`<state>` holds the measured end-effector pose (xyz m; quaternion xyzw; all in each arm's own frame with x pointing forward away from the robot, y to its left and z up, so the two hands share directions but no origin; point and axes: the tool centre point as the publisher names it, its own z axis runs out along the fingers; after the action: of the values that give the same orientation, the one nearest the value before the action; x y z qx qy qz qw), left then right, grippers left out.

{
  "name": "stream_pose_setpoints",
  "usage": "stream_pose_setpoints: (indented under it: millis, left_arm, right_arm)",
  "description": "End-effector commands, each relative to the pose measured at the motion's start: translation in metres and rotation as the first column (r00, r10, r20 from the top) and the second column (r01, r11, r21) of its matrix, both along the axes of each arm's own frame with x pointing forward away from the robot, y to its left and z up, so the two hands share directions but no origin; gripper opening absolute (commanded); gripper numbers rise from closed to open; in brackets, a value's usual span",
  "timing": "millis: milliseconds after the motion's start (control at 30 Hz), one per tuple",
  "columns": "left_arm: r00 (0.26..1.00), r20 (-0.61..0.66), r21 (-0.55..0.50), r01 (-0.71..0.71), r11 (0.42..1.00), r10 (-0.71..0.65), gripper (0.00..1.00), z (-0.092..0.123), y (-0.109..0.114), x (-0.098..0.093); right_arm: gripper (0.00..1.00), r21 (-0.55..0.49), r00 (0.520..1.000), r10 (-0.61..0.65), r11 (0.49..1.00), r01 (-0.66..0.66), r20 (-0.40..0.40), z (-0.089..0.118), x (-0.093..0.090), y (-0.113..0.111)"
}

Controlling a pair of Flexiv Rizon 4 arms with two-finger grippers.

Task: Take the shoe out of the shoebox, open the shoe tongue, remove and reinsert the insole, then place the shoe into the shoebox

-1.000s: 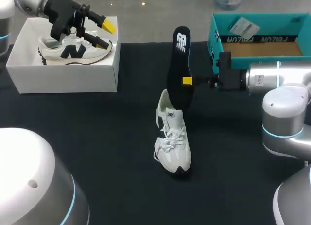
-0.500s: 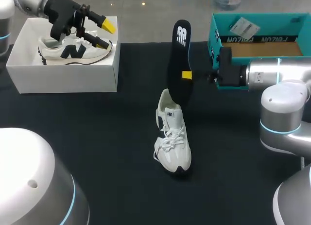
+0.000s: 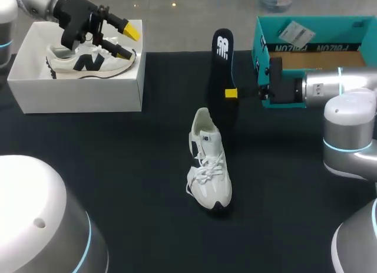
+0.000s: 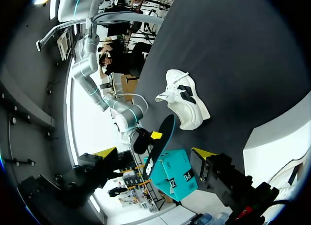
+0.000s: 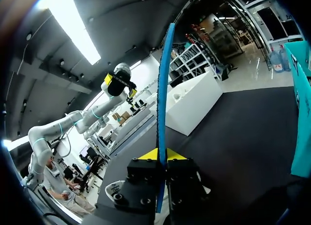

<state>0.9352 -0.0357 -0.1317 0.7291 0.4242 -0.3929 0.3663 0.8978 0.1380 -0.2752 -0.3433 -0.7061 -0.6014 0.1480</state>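
Holding the insole (image 3: 222,72) upright above the black table (image 3: 118,167), our right gripper (image 3: 231,94) is clamped on its lower half. The insole is long and thin, black on the face turned toward the head camera, with a white mark near its upper end. In our right wrist view it stands edge-on and shows a blue edge. That edge runs straight up from between the two yellow-tipped fingers, which press on it from both sides.

Our right arm comes in level from the right, in front of the open teal shoebox (image 3: 312,43), where a paper slip (image 3: 293,31) lies inside. The insole stands at the end of that arm, its long axis roughly square to the fingers.

The shoe (image 3: 208,167) is pale cream with white laces and a dark patch at the toe. It sits flat on the table near the middle, toe toward the camera. Its heel opening lies just below and in front of the insole's lower end. In our left wrist view the two are apart, the insole in the air beyond the shoe.

Our left gripper (image 3: 126,41) hangs with its fingers spread and nothing between them. It is over the white shoebox (image 3: 76,90) at the table's far left, above a second sneaker (image 3: 82,62) lying in it.
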Motion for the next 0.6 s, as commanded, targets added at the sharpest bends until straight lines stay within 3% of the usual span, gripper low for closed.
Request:
stream_pose_setpoints:
  millis: [33,200,433,600]
  left_arm:
    - [1.0,0.001,0.003,0.001,1.0,-0.001,1.0,0.0,0.0,0.0]
    - [1.0,0.001,0.003,0.001,1.0,-0.001,1.0,0.0,0.0,0.0]
    - [1.0,0.001,0.003,0.001,1.0,-0.001,1.0,0.0,0.0,0.0]
    - [1.0,0.001,0.003,0.001,1.0,-0.001,1.0,0.0,0.0,0.0]
  right_arm:
    - [0.0,-0.002,1.0,-0.004,1.0,0.004,-0.008,-0.008,-0.006,0.012]
    - [0.0,-0.009,1.0,-0.009,1.0,0.009,-0.006,-0.002,-0.009,0.011]
    - [0.0,-0.026,0.998,-0.003,1.0,0.004,0.06,0.018,0.013,0.002]
    - [0.0,-0.025,0.998,0.005,1.0,-0.004,0.066,0.011,0.02,0.004]
